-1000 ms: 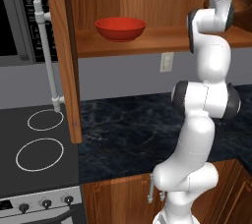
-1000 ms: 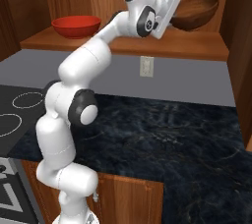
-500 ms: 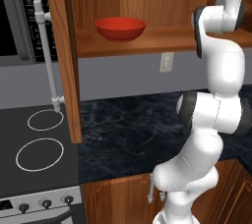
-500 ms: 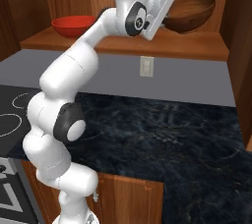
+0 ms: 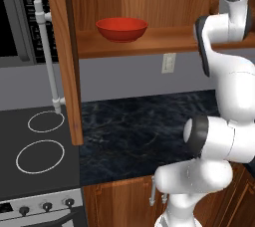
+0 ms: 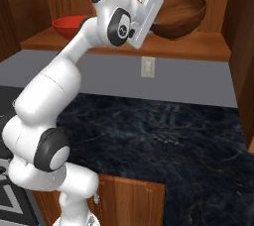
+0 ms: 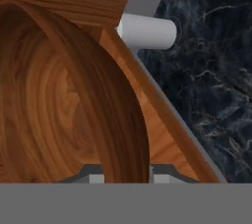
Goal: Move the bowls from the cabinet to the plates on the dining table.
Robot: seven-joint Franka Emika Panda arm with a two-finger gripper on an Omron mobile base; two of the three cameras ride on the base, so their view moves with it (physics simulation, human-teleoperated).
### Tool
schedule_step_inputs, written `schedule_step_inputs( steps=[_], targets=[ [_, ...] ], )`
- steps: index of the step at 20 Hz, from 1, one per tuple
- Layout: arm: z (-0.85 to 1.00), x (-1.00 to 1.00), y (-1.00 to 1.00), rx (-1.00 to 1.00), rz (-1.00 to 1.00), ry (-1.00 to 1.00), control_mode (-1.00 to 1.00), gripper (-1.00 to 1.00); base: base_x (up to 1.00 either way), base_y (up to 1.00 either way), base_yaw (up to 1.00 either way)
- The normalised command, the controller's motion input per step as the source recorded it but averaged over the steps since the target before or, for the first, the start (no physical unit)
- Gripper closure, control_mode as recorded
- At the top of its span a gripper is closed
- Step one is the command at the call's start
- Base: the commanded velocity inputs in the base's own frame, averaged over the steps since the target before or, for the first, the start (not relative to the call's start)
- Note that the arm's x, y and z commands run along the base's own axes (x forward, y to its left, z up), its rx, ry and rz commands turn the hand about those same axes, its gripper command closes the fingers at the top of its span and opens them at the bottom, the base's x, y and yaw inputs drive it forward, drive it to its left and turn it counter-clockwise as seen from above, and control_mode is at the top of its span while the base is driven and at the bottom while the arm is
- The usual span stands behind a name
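My gripper (image 6: 157, 23) is shut on the rim of the dark brown bowl (image 6: 181, 17), which hangs tilted just above the cabinet shelf (image 6: 198, 47). In the hand view the brown bowl (image 7: 59, 105) is seen close up, its rim running down between my fingertips. The red bowl (image 5: 121, 28) stands upright on the shelf (image 5: 159, 39) further left, and the red bowl (image 6: 67, 24) is partly behind my arm in the right base view. The cabinet door (image 5: 62, 56) is swung open. The plates and the dining table are out of view.
Below the cabinet lies a dark marbled counter (image 5: 139, 131) with a stove (image 5: 40, 156) at its left and a microwave (image 5: 15, 17) above that. A wall outlet (image 5: 169, 62) sits under the shelf. The door's silver bar handle (image 5: 47, 56) juts out, and a handle post (image 7: 147, 31) shows near the bowl.
The arm has folded back and its elbow has swung. The brown bowl has come a little leftward and outward from the cabinet in my grip. The red bowl has not moved.
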Motion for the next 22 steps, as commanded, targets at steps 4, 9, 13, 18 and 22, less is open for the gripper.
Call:
schedule_step_inputs(
  steps=[4, 9, 13, 18, 22],
  targets=[
    [0.00, -0.59, 0.35, 0.00, 0.02, 0.03, -1.00, 1.00, 0.00, 0.00, 0.00],
    [0.00, -0.42, 0.25, 0.06, 0.07, 0.04, -1.00, 1.00, 0.00, 0.00, 0.00],
    [0.00, -0.31, 0.24, 0.01, 0.12, 0.01, -1.00, 1.00, 0.00, 0.00, 0.00],
    [0.05, -0.32, 0.28, 0.00, 0.11, 0.01, -1.00, 1.00, 0.00, 0.00, 0.00],
    [0.10, -0.36, 0.31, 0.00, 0.09, 0.02, -1.00, 1.00, 0.00, 0.00, 0.00]
  ],
)
